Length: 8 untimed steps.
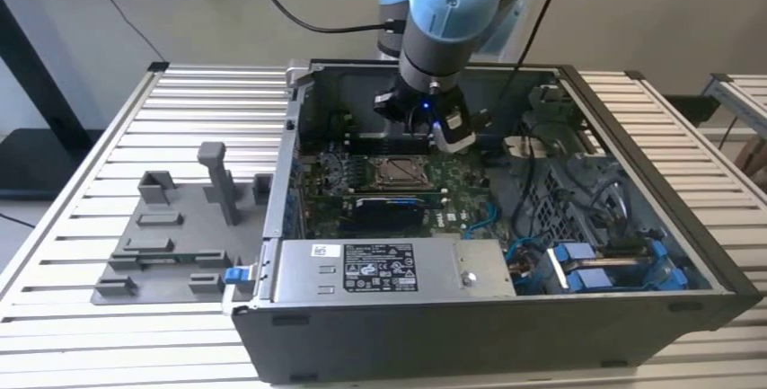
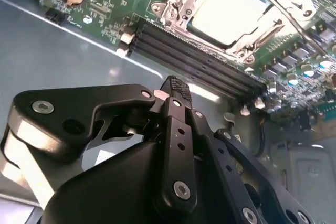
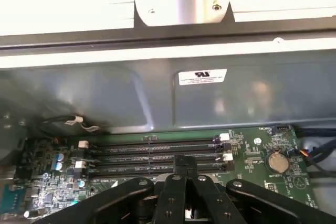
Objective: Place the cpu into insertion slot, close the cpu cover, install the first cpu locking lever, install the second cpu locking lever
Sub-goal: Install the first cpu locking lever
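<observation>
- A slatted metal desk (image 1: 144, 101) is carrying an open computer case (image 1: 480, 317); in the exterior view a pale wall is standing behind it, and a second slatted surface (image 1: 741, 92) is showing at the far right.
- On the desk to the exterior view's left of the case, a grey fixture plate (image 1: 168, 245) with upright blocks is lying flat.
- Inside the case a green board (image 1: 396, 196) is lying on the floor, with a grey power supply (image 1: 383, 268) along the near side and blue-tagged cables (image 1: 587, 268) to the right.
- The arm (image 1: 450, 12) is reaching down into the far part of the case, and the hand (image 2: 176, 90) is hovering over the memory slots (image 3: 152, 153), just beyond the socket.
- In both wrist views the fingers (image 3: 184, 166) are pressing together at the tips with nothing between them.
- The slot (image 1: 396, 172) is sitting near the middle of the board; in the second wrist view the cpu (image 2: 228, 11) is lying in it, its pale top showing through the window of the cover (image 2: 178, 11), which is lying down over it.
- A thin lever (image 2: 283, 17) is crossing one side of the socket; whether it is latched is hard to make out.
- The hand's lower linkage is cut off at the edge of both wrist views.
</observation>
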Each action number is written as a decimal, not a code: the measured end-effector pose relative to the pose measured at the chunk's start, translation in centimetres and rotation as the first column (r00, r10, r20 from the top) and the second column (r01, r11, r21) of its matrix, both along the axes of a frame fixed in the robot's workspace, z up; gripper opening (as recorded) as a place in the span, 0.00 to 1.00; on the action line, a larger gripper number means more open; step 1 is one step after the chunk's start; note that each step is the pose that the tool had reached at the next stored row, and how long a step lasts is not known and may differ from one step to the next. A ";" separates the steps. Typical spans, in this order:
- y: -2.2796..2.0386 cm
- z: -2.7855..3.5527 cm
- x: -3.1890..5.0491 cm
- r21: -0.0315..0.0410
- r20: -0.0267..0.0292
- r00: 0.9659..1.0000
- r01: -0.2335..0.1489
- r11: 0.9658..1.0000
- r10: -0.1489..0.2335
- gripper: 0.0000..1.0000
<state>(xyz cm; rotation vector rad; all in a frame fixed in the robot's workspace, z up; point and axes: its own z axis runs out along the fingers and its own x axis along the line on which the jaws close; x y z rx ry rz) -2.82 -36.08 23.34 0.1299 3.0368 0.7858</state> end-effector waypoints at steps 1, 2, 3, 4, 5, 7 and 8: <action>-0.03 0.16 0.00 -0.002 0.000 1.000 0.000 1.000 0.000 0.11; -0.04 0.36 0.00 -0.004 0.000 1.000 0.000 1.000 0.000 0.11; -0.05 0.70 0.00 -0.004 0.000 1.000 0.000 1.000 0.000 0.11; -0.05 1.08 0.00 -0.005 0.000 1.000 0.000 1.000 0.000 0.11; -0.05 1.52 0.00 -0.005 0.000 1.000 0.000 1.000 0.000 0.11; -0.05 2.34 0.00 -0.006 0.000 1.000 0.000 1.000 0.000 0.11; -0.07 2.45 0.00 -0.009 0.000 1.000 0.000 1.000 0.000 0.11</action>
